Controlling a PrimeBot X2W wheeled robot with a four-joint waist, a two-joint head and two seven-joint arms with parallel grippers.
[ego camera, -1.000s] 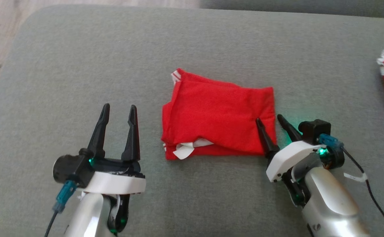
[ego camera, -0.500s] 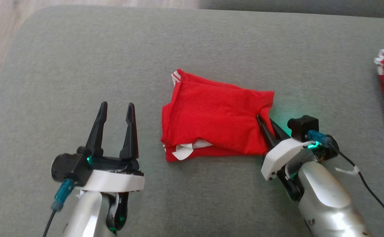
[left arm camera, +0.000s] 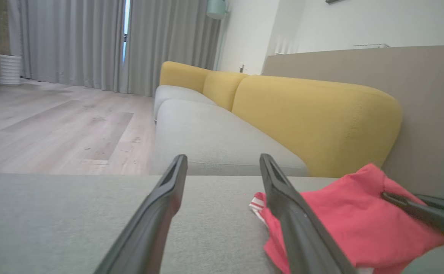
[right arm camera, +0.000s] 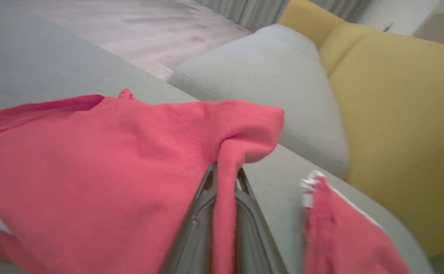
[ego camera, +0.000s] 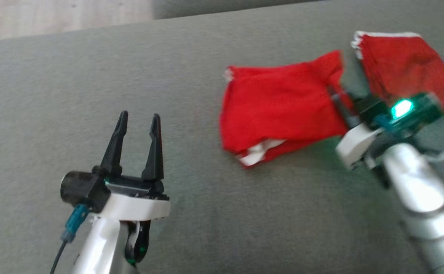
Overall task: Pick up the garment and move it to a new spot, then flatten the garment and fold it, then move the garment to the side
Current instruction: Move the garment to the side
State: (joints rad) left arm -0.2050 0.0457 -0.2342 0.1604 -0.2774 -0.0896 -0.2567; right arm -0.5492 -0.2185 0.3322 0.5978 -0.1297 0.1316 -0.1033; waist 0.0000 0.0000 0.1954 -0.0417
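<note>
From where I stand this looks like the last step: the garment is already folded into a rough rectangle and only has to go to the side.

At the left, the left fingers [ego camera: 154, 152] stand spread wide with nothing between them. They hover above the bare grey cushion [ego camera: 54, 76], well apart from the cloth, and seem to have no part in this step.

In the middle lies the garment [ego camera: 279, 102], a red folded bundle on the cushion with a bit of white trim showing at its near edge. Its right-hand corner is pulled up into a peak, while the rest appears to rest on the cushion.

That peak leads to the right fingers [right arm camera: 193, 232], which are closed tight on the corner. The right wrist view shows a fold of red cloth pinched in the narrow gap between them and draping over their tips. This side of the head view is blurred, so I cannot tell how many layers of the fold they have caught.

Just beyond them, further right, lies a second red piece [ego camera: 400, 64] with a white edge.

To my eye the next move calls for a low, steady pull to the right, slow enough that the layers travel together. The arm then needs to let go beside the second piece rather than on top of it. A grip on one corner alone could let the fold slide open.
</note>
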